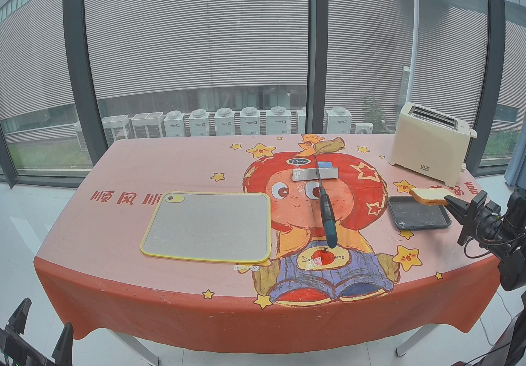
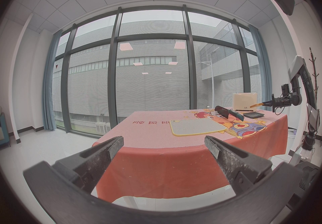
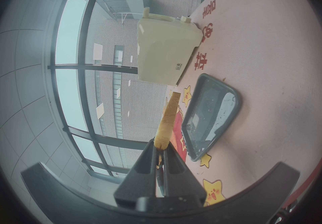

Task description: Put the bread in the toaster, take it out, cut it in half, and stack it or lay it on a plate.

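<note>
- right gripper (image 1: 453,203) clamped on one edge of the bread (image 1: 430,196) — slice held flat over the far edge of the dark plate (image 1: 419,217).
- toaster (image 1: 431,143) stands just behind the plate, at the right rear of the bench (image 1: 137,175).
- left gripper (image 2: 163,142) spread wide, low, off the bench's front left corner.
- knife (image 1: 327,211) lies mid-bench — cutting board (image 1: 208,226) to its left.

Tall windows (image 1: 315,27) (grey building (image 1: 197,27) beyond), pale floor (image 1: 22,230)
</note>
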